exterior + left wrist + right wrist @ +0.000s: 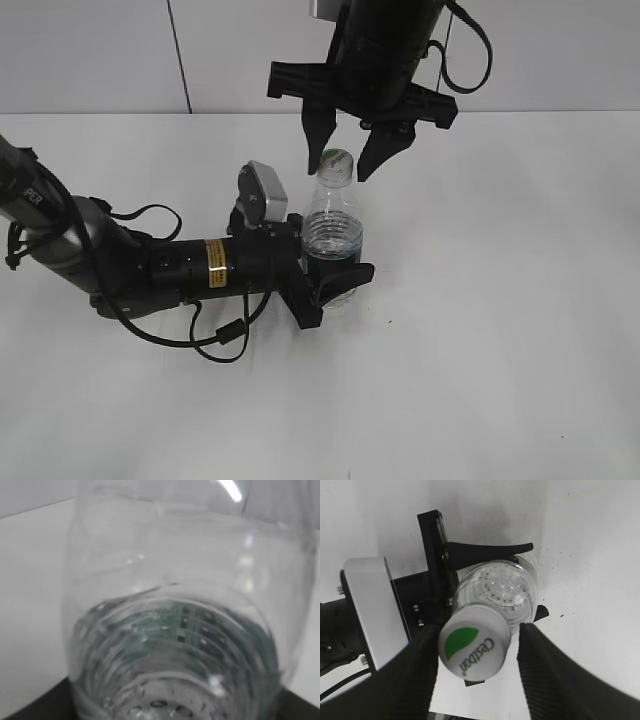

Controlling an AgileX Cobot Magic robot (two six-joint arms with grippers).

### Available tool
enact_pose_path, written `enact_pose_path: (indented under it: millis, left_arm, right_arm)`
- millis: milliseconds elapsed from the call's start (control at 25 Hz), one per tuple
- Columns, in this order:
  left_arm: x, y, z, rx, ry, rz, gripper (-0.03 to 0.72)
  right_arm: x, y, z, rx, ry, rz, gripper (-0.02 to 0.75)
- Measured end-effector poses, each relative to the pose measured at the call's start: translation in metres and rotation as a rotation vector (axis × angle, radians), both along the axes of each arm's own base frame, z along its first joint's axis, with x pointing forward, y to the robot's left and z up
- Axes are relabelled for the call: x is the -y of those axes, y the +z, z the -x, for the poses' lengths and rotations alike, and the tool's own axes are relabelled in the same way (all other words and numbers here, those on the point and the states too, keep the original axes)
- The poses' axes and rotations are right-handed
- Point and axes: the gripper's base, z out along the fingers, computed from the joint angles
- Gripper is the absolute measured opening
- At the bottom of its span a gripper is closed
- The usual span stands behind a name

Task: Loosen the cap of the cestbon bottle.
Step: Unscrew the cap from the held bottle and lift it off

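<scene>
The clear cestbon bottle (333, 222) stands upright on the white table with water in its lower part. My left gripper (335, 282) is shut on its lower body; the bottle (175, 630) fills the left wrist view. The white cap (336, 160) with its green mark sits on the neck. My right gripper (344, 160) hangs over it, open, one finger on each side of the cap. In the right wrist view the cap (474, 647) lies between the fingers (479, 672), against the left one, with a gap to the right one.
The left arm (150, 262) lies low across the white table (500, 330) from the left, with a loose cable loop (225, 340) in front of it. A white wall (90, 50) stands behind.
</scene>
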Motion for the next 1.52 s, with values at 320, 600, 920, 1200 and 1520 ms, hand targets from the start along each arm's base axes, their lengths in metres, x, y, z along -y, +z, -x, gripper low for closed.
enact_pose_path:
  millis: [320, 600, 920, 1200, 1520]
  left_arm:
    - [0.0001, 0.0001, -0.0005, 0.001, 0.001, -0.001, 0.406]
    - [0.0001, 0.0000, -0.0005, 0.001, 0.001, -0.002, 0.406]
    - [0.0001, 0.0000, -0.0004, 0.002, 0.000, -0.003, 0.406]
    - [0.0001, 0.0000, -0.0003, 0.005, -0.003, -0.004, 0.406]
    - [0.0002, -0.0001, -0.0002, 0.008, -0.004, -0.006, 0.406]
  right_arm:
    - [-0.0001, 0.0000, 0.0001, 0.004, 0.018, 0.000, 0.309]
    - [-0.0001, 0.0000, 0.0001, 0.017, 0.060, 0.005, 0.307]
    - [-0.0002, 0.0001, -0.0003, 0.078, 0.254, 0.024, 0.305]
    - [-0.0007, 0.0002, -0.0003, 0.125, 0.410, 0.035, 0.305]
    - [-0.0012, 0.0004, -0.0002, 0.205, 0.674, 0.056, 0.303]
